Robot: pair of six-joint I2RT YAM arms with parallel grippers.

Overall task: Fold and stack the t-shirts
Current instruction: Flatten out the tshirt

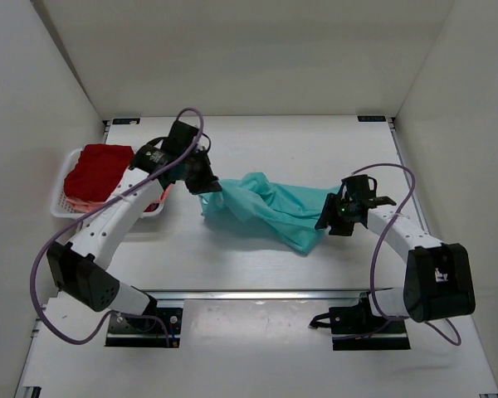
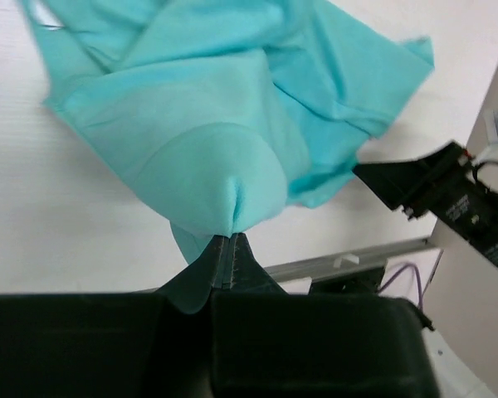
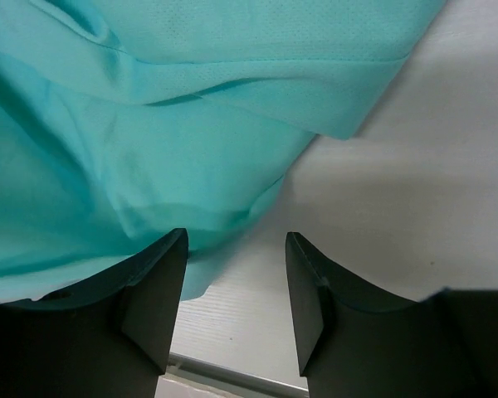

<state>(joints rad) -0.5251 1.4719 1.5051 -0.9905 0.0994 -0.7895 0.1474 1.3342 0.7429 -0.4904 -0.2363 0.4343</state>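
A teal t-shirt [image 1: 270, 206] lies crumpled across the middle of the table. My left gripper [image 1: 206, 184] is shut on its left end; in the left wrist view the black fingertips [image 2: 224, 249] pinch a fold of the teal t-shirt [image 2: 216, 141], which is lifted into a peak. At the shirt's right end my right gripper [image 1: 328, 220] stands open, and in the right wrist view its fingers [image 3: 153, 282] straddle the edge of the teal t-shirt [image 3: 149, 133]. A dark red t-shirt [image 1: 98, 170] lies in the basket over a salmon pink one [image 1: 76, 201].
A white mesh basket [image 1: 60, 199] stands at the table's left edge, partly under my left arm. A metal rail [image 1: 266, 293] runs along the table's near edge by the arm bases. White walls enclose the left, back and right sides.
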